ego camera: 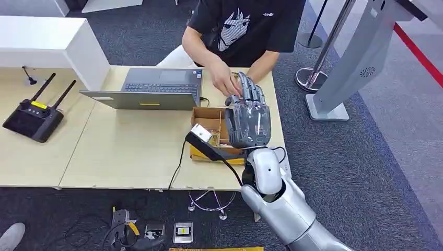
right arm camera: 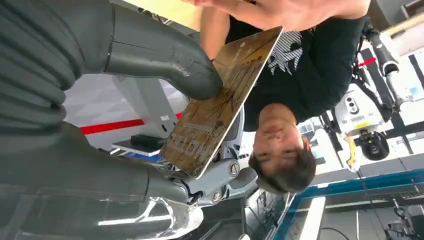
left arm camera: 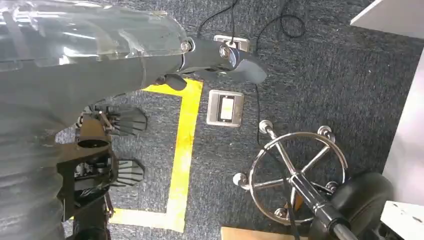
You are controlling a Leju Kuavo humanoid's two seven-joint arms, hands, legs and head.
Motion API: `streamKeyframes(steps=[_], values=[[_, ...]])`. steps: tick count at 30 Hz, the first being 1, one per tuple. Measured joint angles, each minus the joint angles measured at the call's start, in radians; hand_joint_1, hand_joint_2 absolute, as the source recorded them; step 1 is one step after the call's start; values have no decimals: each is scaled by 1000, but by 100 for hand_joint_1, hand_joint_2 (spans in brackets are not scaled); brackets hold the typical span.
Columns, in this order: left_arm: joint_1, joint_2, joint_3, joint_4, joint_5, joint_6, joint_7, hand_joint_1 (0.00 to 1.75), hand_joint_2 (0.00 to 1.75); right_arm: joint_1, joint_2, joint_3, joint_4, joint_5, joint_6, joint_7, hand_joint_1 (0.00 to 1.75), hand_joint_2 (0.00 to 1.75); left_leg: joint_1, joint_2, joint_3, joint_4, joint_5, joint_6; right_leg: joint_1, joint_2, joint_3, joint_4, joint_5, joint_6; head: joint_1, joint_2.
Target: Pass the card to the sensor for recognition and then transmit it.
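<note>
The right hand [ego camera: 249, 117] is raised above the bench's [ego camera: 130, 151] right edge, beyond an open cardboard box [ego camera: 211, 123], its back toward the head camera. In the right wrist view its thumb and fingers [right arm camera: 220, 170] pinch a brownish card [right arm camera: 220, 105] flat between them, so the card is held up in the air near the far right corner of the bench. A seated person in a black shirt [ego camera: 245, 23] reaches toward it: the person's hand [ego camera: 225, 81] lies just beside the robot's fingertips, and in the right wrist view it touches the card's far end.

A white device with a black cable [ego camera: 201, 133] is mounted on the right wrist, over the box's left side. A grey laptop [ego camera: 151, 89] stands at the far edge, and a black controller [ego camera: 32, 119] lies near the left edge.

The left hand [left arm camera: 220, 55] hangs over the carpeted floor, fingers curled in around nothing.
</note>
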Motion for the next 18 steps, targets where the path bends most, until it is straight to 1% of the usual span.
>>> streamKeyframes(steps=[3, 7, 12, 18], values=[[1, 0, 0, 0, 0, 1, 0, 0, 175, 9, -1, 0, -9, -10, -13, -6, 175, 175, 0, 0, 0, 0, 0, 0, 0, 0, 0, 0, 0, 0, 0, 0], [9, 1, 4, 0, -3, 6, -2, 0, 175, 54, -8, -9, -56, -39, -58, -21, 175, 175, 0, 0, 1, 0, 0, 0, 0, 0, 0, 0, 0, 0, 0, 0], [22, 2, 6, -1, -17, 16, -10, 0, 175, 146, -42, -31, -160, -74, -74, -31, 175, 175, 0, 0, 0, 0, 0, 0, 0, 0, -1, 0, 0, 0, 0, 0], [29, 4, 8, -1, -28, 21, -11, 0, 175, 276, -93, -100, -257, -156, -138, -59, 175, 175, -1, 2, 0, 0, -1, 0, -1, 0, -1, 0, 0, 0, 0, 0]])
